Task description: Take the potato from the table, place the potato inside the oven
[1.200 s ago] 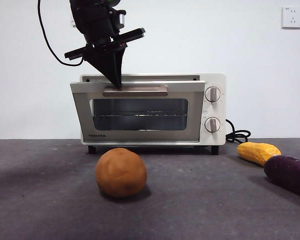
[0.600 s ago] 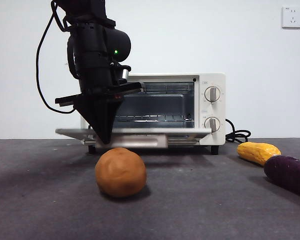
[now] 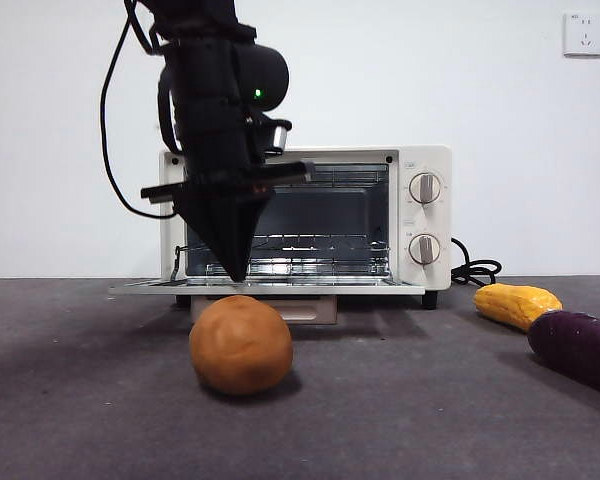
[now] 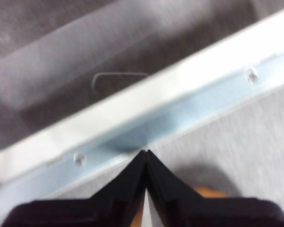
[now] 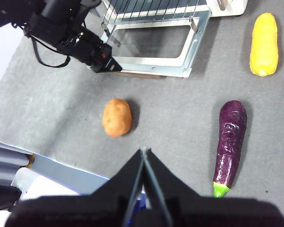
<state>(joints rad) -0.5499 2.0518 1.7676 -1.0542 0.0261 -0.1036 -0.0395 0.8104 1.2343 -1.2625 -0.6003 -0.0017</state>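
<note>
Left gripper (image 3: pixel 236 275) lowered, jaws closed; right gripper (image 5: pixel 144 150) raised, jaws closed.

- The potato (image 3: pixel 241 344) has a matte, slightly lumpy orange-brown skin.
- The table (image 3: pixel 80 400) is dark grey, matte and faintly speckled.
- The oven (image 3: pixel 420 215) has a smooth cream casing, a shiny metal wire rack (image 3: pixel 300 240) and a glass-paned door (image 5: pixel 154 47).
- The purple vegetable (image 5: pixel 231 142) looks glossy and wrinkled.
- The yellow vegetable (image 5: pixel 264 43) looks bumpy.
</note>
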